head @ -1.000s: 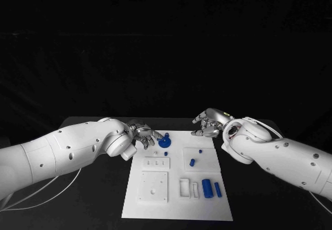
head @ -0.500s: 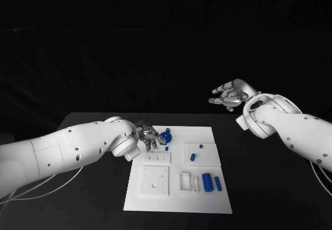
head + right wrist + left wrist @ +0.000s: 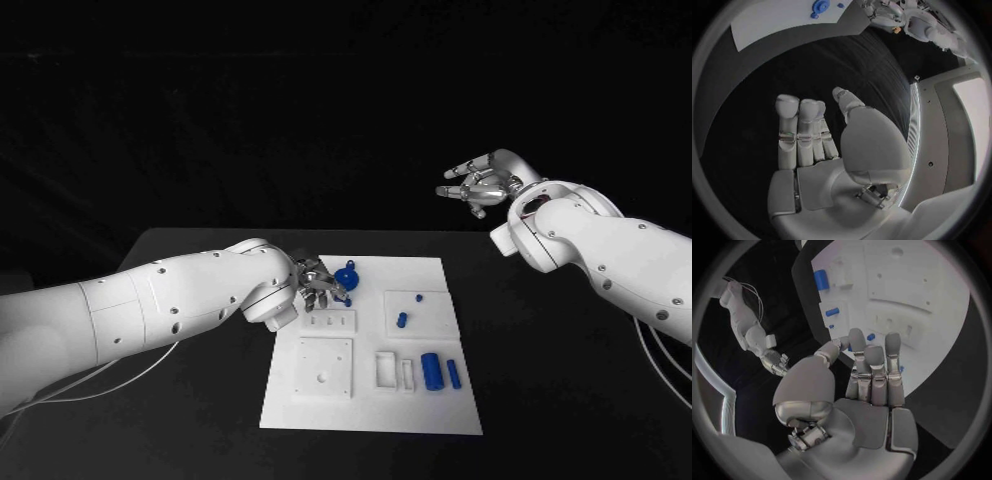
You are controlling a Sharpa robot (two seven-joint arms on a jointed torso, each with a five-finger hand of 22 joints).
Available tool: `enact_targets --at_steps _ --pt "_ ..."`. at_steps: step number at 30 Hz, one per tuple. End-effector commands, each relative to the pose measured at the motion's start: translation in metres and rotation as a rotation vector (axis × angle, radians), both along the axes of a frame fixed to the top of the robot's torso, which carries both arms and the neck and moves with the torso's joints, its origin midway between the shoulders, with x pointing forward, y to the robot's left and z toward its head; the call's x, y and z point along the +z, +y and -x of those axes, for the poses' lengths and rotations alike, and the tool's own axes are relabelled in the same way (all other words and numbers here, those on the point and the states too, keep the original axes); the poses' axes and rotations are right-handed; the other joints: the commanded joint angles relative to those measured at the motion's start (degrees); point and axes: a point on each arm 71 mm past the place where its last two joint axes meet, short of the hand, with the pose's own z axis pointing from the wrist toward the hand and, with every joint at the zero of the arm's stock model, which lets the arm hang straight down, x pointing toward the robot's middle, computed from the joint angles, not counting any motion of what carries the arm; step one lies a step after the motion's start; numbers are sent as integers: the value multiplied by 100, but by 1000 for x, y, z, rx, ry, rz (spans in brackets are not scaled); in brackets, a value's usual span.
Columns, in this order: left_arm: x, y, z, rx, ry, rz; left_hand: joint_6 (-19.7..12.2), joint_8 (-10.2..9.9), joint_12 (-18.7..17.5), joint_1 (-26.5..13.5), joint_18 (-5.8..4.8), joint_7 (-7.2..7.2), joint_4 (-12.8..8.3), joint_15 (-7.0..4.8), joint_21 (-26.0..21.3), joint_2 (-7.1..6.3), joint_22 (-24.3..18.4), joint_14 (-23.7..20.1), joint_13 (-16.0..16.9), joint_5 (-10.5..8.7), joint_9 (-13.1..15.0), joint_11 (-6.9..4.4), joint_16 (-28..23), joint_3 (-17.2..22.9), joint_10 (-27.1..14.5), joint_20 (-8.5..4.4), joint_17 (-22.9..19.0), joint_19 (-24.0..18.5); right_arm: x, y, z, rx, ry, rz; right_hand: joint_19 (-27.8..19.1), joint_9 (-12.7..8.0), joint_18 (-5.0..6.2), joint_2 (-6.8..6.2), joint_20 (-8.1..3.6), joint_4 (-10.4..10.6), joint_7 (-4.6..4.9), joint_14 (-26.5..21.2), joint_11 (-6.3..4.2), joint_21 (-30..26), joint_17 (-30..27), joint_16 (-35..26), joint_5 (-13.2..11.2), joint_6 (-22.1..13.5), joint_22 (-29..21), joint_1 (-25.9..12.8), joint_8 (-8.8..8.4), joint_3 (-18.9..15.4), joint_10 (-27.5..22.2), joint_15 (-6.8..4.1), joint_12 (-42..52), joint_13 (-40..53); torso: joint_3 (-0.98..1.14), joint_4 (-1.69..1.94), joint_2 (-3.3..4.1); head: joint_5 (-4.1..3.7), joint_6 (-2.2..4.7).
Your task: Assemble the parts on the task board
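- Since a second ago we are lifting our right hand [image 3: 479,186] off the far edge of the task board [image 3: 372,400] and carrying it up and back beyond the table [image 3: 188,250], while our left hand [image 3: 320,281] is staying low at the board's far-left part.
- Nearest us on the board, we are seeing a large blue cylinder [image 3: 430,373] and a slimmer blue peg [image 3: 453,374] lying side by side, just beside a white slotted block [image 3: 385,369]; a white square plate with holes [image 3: 325,367] is lying to their left.
- Further along, a short blue peg [image 3: 402,320] and a tiny blue piece [image 3: 418,296] are sitting on a raised white square, well apart from either hand.
- At the far-left part, a blue round part [image 3: 346,279] is lying just beside our left hand's fingertips [image 3: 335,288]; in the left wrist view the fingers [image 3: 873,367] are reaching out side by side over the board with a bit of blue showing by the thumb, so we are reading that hand as closed on a small blue piece.
- To do this step well, we are judging that the left hand should carry its small blue piece to its place on the board, and keep clear of the small white pegs close by, which could get knocked.
- Farthest off, our right hand is hovering in the air with fingers spread and nothing in it; the right wrist view confirms an empty palm [image 3: 826,170], so it is not crowding the left hand's work.
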Motion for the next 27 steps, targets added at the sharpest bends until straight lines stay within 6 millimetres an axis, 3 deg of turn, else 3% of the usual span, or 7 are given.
enact_targets --at_steps 1,13,27 --pt "-4 0 -1 15 -17 -54 935 -29 86 15 15 -638 -167 -10 -65 -9 88 59 12 8 2184 -95 18 156 222 6 51 69 0 3 -1 11 -2 -27 242 4 59 12 0 -47 0 -10 -37 -27 -4 -12 37 23 400 -43 -5 2 2 -16 -10 -13 1 -9 4 0 -35" --pt "-20 2 -3 43 -2 -78 1171 -2 460 -25 65 -711 -117 8 -425 33 579 129 40 -76 2409 -113 180 73 223 93 352 235 -1 6 -2 20 8 -30 242 4 56 5 -3 -56 1 -17 -37 -48 -4 -15 185 22 400 -63 -6 14 -8 -18 -10 -29 -2 1 10 -6 -71" --pt "-35 1 -3 56 29 -91 1283 18 641 -57 91 -754 -147 9 -898 87 1219 203 55 -78 2714 -129 228 66 220 132 597 427 -2 5 -3 15 16 -31 243 4 55 9 -4 -72 2 -18 -38 -51 -1 -11 252 17 402 -73 -5 27 -12 -19 -5 -38 -8 4 13 -9 -125"
